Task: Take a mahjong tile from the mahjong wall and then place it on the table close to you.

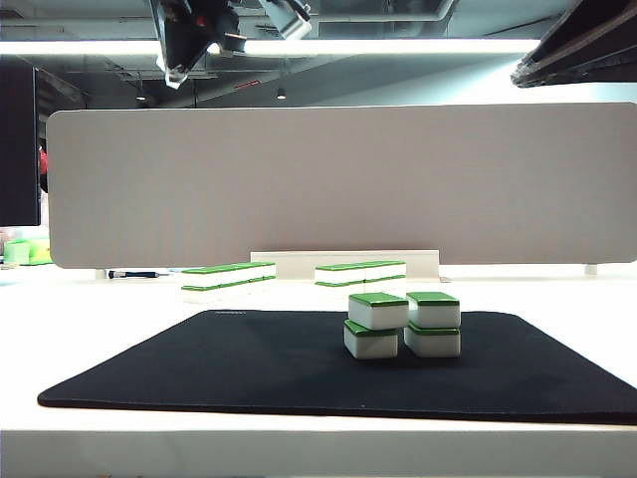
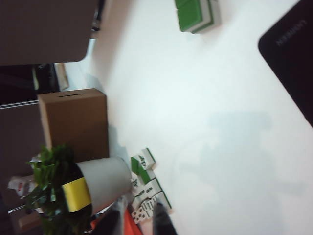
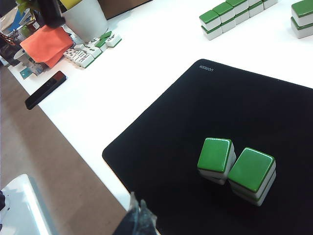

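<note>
White glossy table [image 1: 100, 299] fills the exterior view; its near strip, at 6 o'clock from the mat, carries no tile that I can see.

Black rectangular fabric mat [image 1: 249, 368] lies next. On it, at about 2 o'clock from its centre, stand two short stacks of green-topped white tiles [image 1: 403, 324], each two high, just beside one another. The top tile of the left stack sits slightly askew on the one beneath.

Beyond the mat, at 11 to 12 o'clock, the mahjong wall [image 1: 229, 274] runs in low rows on the bare table, two tiles high, untouched by either arm.

Left gripper [image 1: 189, 45] hangs high at 11 o'clock, well apart from the wall. Its wrist camera looks down on a scatter of loose face-up mahjong tiles [image 2: 146, 186] beside a grey plant pot [image 2: 100, 183]. Only dark finger stubs show at the picture edge, so I cannot tell whether the claw is clenched or released, but it is grasping no tile.

Right gripper [image 3: 139, 220] sits high above the mat's near side, clear of the stacks. Only its tip shows, but it is shut on nothing.

Farthest back stands a long pale grey partition board [image 1: 338, 179].

Judgement: no tile visibly held, none set down near. Both pick and place look outstanding.
</note>
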